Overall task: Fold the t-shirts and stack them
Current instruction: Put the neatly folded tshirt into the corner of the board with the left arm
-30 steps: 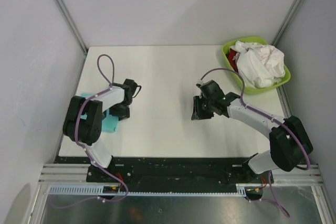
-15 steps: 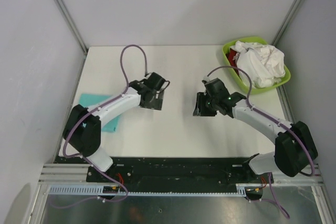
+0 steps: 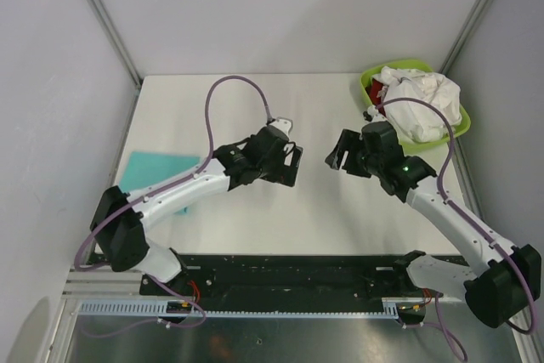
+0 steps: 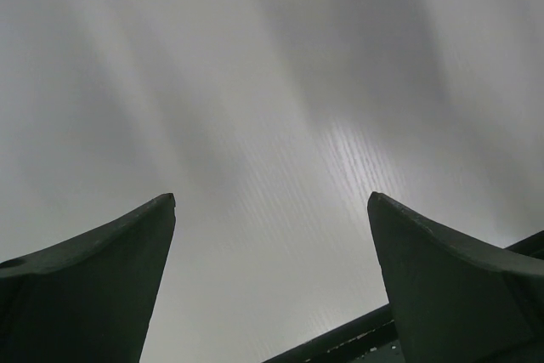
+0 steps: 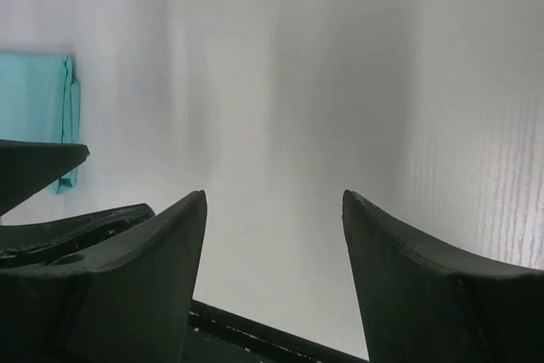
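Lying flat near the left edge of the counter point(image 3: 212, 108) is the teal shirt point(image 3: 157, 167). It is a neat rectangle, and the right wrist view shows a doubled edge, so I'd call it folded. The left arm point(image 3: 170, 197) crosses over its near corner, which hides a bit of it. Nothing sits on top of the shirt, so it is the only piece in the stack.

Over at the far right corner, the white shirt point(image 3: 421, 101) is bunched up in a heap inside the green basin point(image 3: 464, 121). A scrap of red shirt point(image 3: 375, 91) pokes out beside it at the basin's left rim. How many garments are in that heap I can't tell from here.

Out in the middle of the counter the two pincers face each other, near but not touching, and neither is close to any cloth. The left pincer point(image 3: 289, 165) is spread wide with nothing between its fingers, only bare counter showing in its own camera. The right pincer point(image 3: 337, 157) is likewise released and empty. It sits just to the near left of the basin, well apart from the teal shirt.

My read is that one shirt is finished and the rest is undone. The white and red ones have yet to come out of the basin, be spread, folded and laid on the teal one. The right pincer looks best placed to fetch the next one.
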